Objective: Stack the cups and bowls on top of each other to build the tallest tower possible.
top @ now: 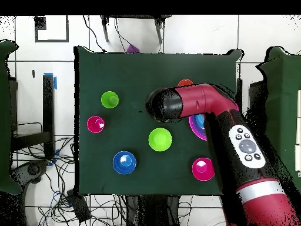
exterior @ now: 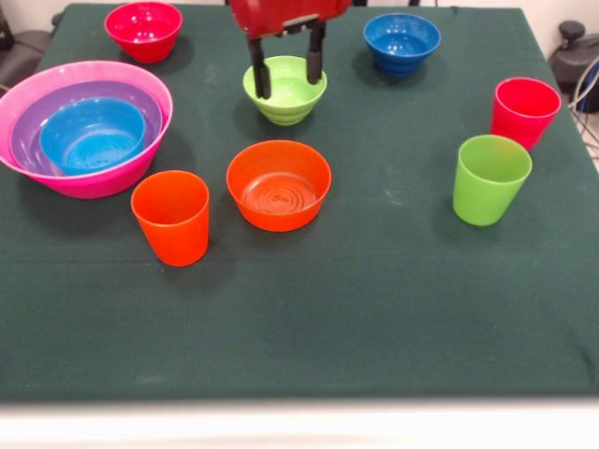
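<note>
Dark green cloth-covered tabletop. Resting directly on it: large pink plastic bowl, four smaller plastic bowls, three plastic tumblers.

glossy smooth plastic bowls and cups sit on a matt dark green cloth.

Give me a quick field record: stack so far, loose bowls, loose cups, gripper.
stack: light blue bowl inside purple bowl inside pink bowl
loose bowls: orange bowl, lime green bowl, dark blue bowl, red-pink bowl
loose cups: orange cup, lime green cup, red-pink cup, all upright
gripper: open, fingers high above the orange bowl
</note>
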Robot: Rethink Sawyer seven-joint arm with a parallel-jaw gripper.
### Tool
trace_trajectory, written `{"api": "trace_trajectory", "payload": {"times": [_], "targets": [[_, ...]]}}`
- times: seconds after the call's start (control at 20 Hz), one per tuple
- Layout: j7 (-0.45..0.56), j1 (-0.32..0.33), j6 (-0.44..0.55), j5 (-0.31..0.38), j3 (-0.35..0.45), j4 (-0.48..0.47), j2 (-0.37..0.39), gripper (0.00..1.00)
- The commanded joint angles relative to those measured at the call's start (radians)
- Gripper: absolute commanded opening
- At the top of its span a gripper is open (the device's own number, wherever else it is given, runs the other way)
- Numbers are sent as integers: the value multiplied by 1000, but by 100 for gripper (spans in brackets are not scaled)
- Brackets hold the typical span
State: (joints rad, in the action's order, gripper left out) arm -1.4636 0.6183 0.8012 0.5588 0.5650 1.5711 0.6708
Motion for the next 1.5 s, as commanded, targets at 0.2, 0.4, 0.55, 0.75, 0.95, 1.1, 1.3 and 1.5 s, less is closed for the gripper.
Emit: {"api": "trace_trajectory", "payload": {"times": [0.2,0.4,0.55,0.75,0.95,1.1,1.3,1.5], "targets": [[-149,-29,-104,63,-115,-54,-109,100],[-154,-46,-138,86,-143,-62,-132,100],[-150,-56,-158,87,-163,-66,-144,100],[-145,-71,-170,73,-179,-84,-166,100],[-153,-89,-189,55,-192,-92,-188,100],[-161,-106,-195,42,-204,-102,-199,100],[-164,-122,-219,38,-220,-118,-221,100],[-155,-129,-234,30,-228,-124,-235,100]]}}
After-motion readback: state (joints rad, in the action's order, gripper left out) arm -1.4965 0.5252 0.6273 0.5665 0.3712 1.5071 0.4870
